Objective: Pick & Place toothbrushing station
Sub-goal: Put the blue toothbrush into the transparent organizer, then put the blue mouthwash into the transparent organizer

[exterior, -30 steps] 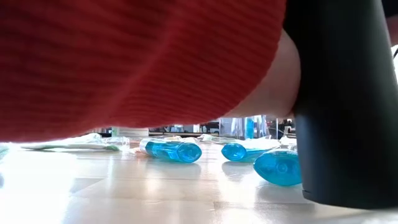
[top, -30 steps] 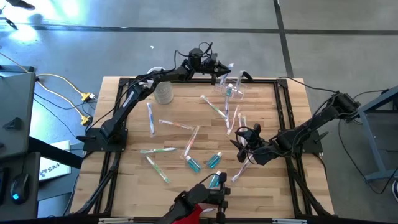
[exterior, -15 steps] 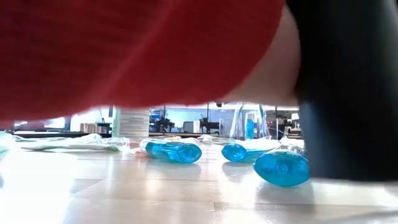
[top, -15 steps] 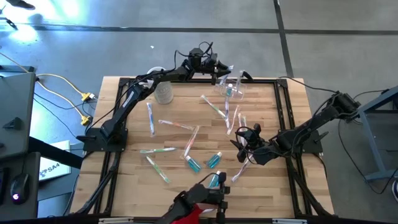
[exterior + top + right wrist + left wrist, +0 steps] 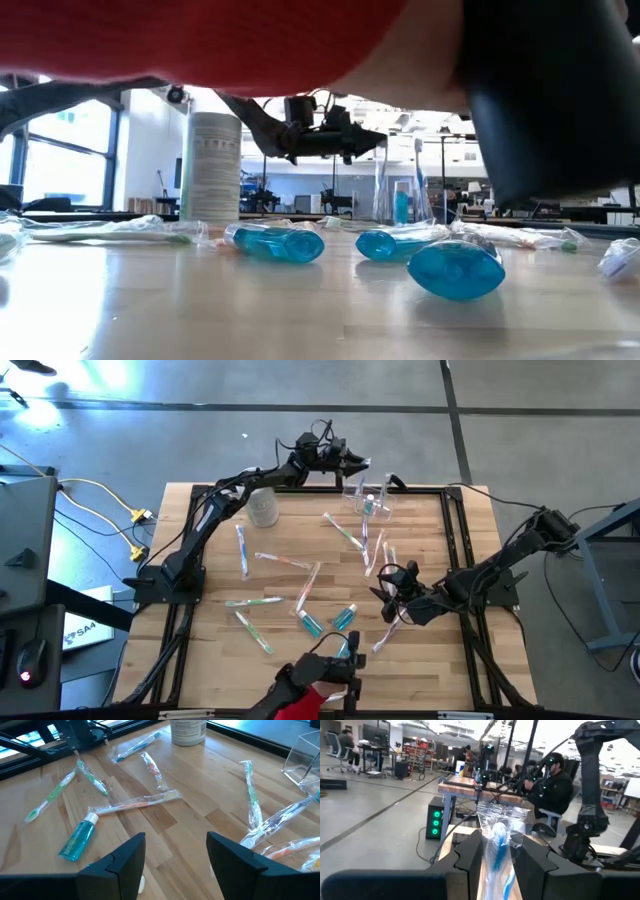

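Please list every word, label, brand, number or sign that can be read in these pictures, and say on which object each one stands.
"SAA": partly readable on the white box on the floor left of the table; the rest is cut off.
Printed lines on the whitish cylindrical container: too blurred to read.
Toothbrush wrappers and blue tubes: no readable text.

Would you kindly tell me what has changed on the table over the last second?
The left gripper has pulled back from the clear toothbrushing station towards the table's far edge, a wrapped item between its fingers. The person's red sleeve has withdrawn, uncovering the low view. The right gripper, toothbrushes and blue tubes stayed put.
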Robot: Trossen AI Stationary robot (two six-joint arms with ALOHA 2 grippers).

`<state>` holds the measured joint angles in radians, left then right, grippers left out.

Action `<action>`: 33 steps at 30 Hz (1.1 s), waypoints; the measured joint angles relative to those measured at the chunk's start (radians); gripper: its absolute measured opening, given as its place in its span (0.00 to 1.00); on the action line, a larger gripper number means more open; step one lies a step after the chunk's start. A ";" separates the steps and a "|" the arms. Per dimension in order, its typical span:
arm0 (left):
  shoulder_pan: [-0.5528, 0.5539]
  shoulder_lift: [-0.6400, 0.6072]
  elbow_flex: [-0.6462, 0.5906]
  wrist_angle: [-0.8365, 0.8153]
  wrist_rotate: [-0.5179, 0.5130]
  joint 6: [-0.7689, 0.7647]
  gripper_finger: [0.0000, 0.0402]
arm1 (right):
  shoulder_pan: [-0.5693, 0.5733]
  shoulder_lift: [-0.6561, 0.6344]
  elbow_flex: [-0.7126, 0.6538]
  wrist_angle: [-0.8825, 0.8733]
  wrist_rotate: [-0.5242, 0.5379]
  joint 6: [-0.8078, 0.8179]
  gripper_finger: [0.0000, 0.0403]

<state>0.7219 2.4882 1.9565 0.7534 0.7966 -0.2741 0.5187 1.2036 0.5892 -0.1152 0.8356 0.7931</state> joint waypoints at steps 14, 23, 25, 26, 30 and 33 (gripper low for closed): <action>-0.003 0.000 0.000 -0.087 0.024 0.067 0.35 | 0.019 0.000 0.000 0.028 0.007 -0.002 0.51; -0.003 0.000 0.000 -0.066 0.007 0.067 0.52 | 0.019 0.000 0.000 0.027 0.007 -0.004 0.51; -0.003 0.000 0.000 -0.037 0.007 0.069 0.53 | 0.019 0.000 0.000 0.027 0.007 -0.004 0.51; -0.002 0.000 0.000 -0.025 0.007 0.070 0.54 | 0.019 0.000 0.000 0.027 0.007 -0.004 0.51; 0.001 0.000 0.000 0.009 0.008 0.073 0.54 | 0.019 0.000 0.000 0.027 0.007 -0.004 0.51; 0.006 -0.005 0.000 -0.004 0.039 0.092 0.54 | 0.020 0.000 0.000 0.026 0.003 -0.003 0.51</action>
<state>0.7277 2.4827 1.9564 0.7496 0.8354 -0.1822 0.5382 1.2035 0.5892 -0.0887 0.8389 0.7899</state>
